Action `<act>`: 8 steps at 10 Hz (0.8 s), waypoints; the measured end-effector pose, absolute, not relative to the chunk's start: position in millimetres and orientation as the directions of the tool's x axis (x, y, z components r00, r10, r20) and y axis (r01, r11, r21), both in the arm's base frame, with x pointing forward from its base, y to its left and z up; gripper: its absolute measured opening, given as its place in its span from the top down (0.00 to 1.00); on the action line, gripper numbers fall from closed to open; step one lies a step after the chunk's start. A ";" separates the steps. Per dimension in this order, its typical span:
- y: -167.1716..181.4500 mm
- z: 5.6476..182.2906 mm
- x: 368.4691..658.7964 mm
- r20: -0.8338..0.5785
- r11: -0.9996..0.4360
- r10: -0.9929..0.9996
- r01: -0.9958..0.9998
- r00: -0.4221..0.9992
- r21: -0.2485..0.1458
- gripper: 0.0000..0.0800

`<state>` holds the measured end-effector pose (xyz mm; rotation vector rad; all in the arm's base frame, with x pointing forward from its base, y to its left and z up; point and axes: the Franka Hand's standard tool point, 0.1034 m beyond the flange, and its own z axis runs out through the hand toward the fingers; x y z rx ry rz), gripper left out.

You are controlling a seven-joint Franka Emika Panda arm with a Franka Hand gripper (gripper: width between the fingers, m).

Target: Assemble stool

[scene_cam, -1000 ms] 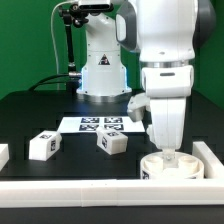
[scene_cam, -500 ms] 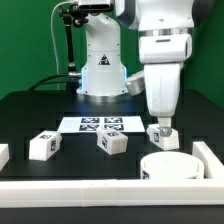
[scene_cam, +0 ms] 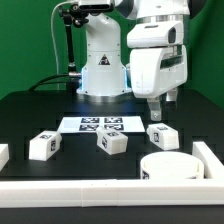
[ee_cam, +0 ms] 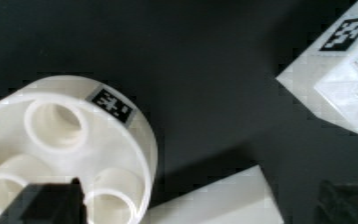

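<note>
Three chunky white plastic legs lie on the matte black table [scene_cam: 30, 115], each a short block with black-and-white square tags on its faces. At the exterior view's lower left, the left leg [scene_cam: 41, 146] has bare table all round it. The middle leg [scene_cam: 112, 143] sits skewed just in front of the marker board [scene_cam: 100, 125], a thin flat sheet at the centre. The right leg [scene_cam: 163, 135] stands right of centre, apart from that board. At lower right we see the seat [scene_cam: 170, 167], a hollow round tub in the corner made by the front rim bar [scene_cam: 80, 190] and the right rim bar [scene_cam: 212, 158]; we cannot tell whether it touches them. In the wrist view the seat [ee_cam: 60, 140] shows round sockets and one tag, with a leg near it, not touching. The arm comes down upright from the upper right, and the gripper [scene_cam: 162, 105] hangs above the right leg, clear of it, jaws spread wide and holding nothing
</note>
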<state>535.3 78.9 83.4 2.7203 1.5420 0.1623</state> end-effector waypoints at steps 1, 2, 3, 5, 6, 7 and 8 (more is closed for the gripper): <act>78.9 83.3 535.2 0.085 -0.518 0.855 0.854 0.512 0.060 0.19; 79.1 83.1 535.1 0.086 -0.539 0.841 0.841 0.533 0.057 0.19; 79.4 82.7 534.8 0.101 -0.631 0.774 0.774 0.625 0.048 0.19; 79.0 75.8 521.2 0.114 -0.806 0.590 0.592 0.799 0.017 0.19; 80.9 73.7 519.3 0.113 -0.869 0.490 0.494 0.864 -0.005 0.19; 83.1 71.9 518.0 0.110 -0.902 0.428 0.432 0.897 -0.019 0.19; 83.5 72.2 518.3 0.111 -0.925 0.372 0.378 0.922 -0.032 0.19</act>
